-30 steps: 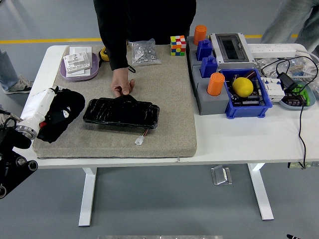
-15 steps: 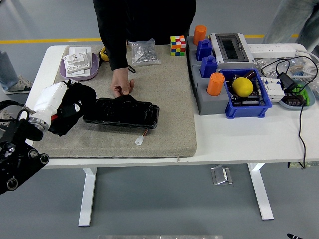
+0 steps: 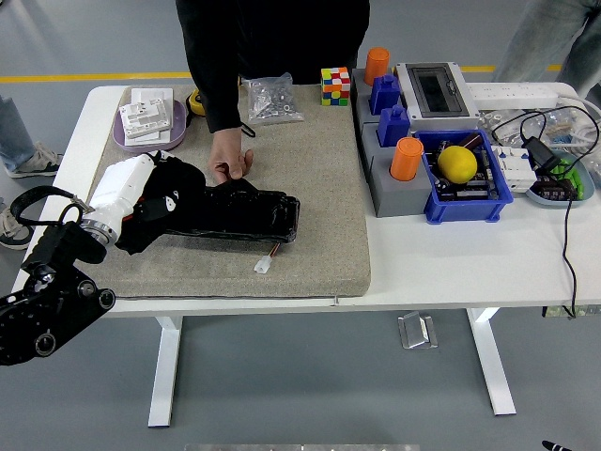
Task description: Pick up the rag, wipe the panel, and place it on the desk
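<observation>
views: one only, head view; nothing shared with a second camera
position: high, on the robot's side of the white rectangular table [image 3: 451,272]
facing: forward and down; near table edge low in frame, grey floor below it
range: mid-distance, whole tabletop fits, both legs visible
far side: person in dark top [image 3: 272,38] cut off at the top edge
left edge: black left arm [image 3: 52,291] enters from the lower-left corner
right arm: out of frame
</observation>
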